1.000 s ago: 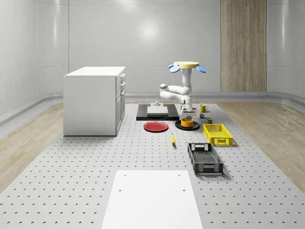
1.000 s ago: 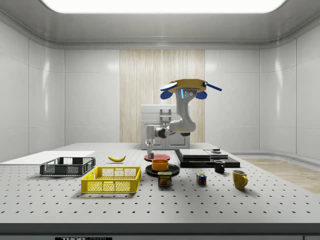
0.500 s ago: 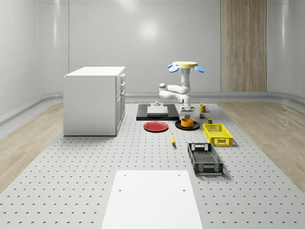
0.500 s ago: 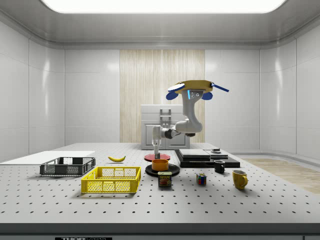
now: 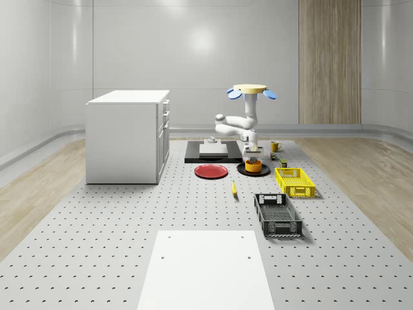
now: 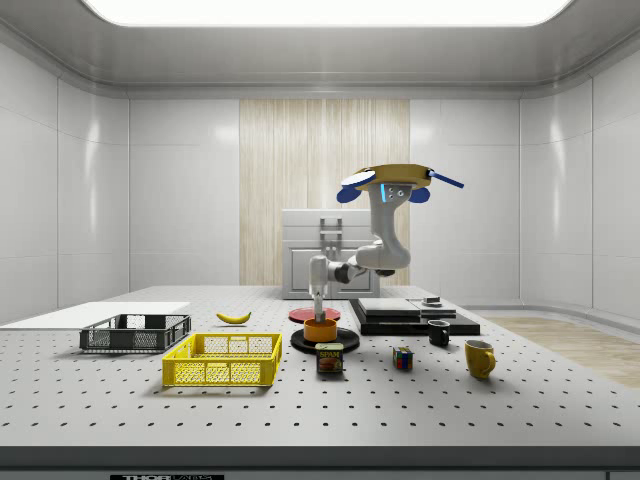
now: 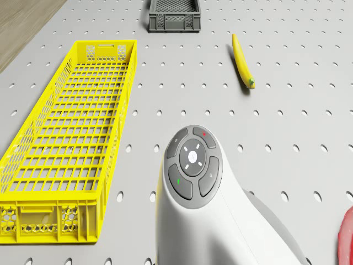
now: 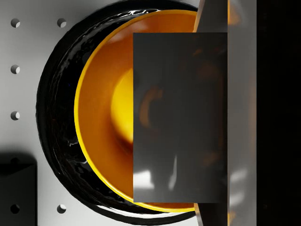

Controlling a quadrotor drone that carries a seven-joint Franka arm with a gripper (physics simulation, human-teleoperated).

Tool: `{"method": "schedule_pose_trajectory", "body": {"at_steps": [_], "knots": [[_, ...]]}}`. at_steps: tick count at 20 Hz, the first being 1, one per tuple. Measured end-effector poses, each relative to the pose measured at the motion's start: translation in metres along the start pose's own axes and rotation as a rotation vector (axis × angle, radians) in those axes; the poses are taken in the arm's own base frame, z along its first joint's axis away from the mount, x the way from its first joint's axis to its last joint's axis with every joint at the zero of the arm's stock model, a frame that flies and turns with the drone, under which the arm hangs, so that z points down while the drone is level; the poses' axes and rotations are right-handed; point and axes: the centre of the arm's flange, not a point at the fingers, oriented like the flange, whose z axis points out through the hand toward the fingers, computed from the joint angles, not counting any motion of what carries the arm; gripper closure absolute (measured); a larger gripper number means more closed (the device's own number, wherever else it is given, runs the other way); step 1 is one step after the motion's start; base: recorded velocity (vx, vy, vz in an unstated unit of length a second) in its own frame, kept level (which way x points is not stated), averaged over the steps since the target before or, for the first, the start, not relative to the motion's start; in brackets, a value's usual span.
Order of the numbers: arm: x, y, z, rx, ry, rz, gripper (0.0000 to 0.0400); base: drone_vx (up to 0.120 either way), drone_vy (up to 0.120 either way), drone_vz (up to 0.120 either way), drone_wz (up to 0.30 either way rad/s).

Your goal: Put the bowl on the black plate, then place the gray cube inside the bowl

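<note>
Since a second ago, when the drone [image 6: 393, 179] hovered further toward the side view's left, it has slid right over the bench [image 5: 129, 219] while the arm swung the gripper [image 6: 319, 312] across and down. You now have it just above the orange bowl [image 6: 321, 329], which already sits on the black plate [image 6: 300, 341], so step one looks done. From the wrist view, the gripper seems pinched on the gray cube [image 8: 178, 117], held over the bowl's hollow, though you can't see both fingers cleanly. What's left for you is the lowering and release.
</note>
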Motion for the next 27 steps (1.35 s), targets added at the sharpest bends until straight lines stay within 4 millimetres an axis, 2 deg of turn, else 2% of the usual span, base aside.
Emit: {"method": "schedule_pose_trajectory", "body": {"at_steps": [12,13,15,17,20,27], "knots": [[-0.005,-0.005,0.033,0.0,0.0,0.0,0.015,0.0,0.0,0.0,0.0],[-0.005,-0.005,0.035,0.0,0.0,0.0,0.0138,0.0,0.0,0.0,0.0],[-0.005,-0.005,0.038,0.0,0.0,0.0,0.0084,0.0,0.0,0.0,0.0],[-0.005,-0.005,0.035,0.0,0.0,0.0,0.0051,0.0,0.0,0.0,0.0],[-0.005,-0.005,0.027,0.0,0.0,0.0,0.0024,0.0,0.0,0.0,0.0],[-0.006,-0.006,0.007,0.0,0.0,0.0,0.0005,0.0,0.0,0.0,0.0]]}}
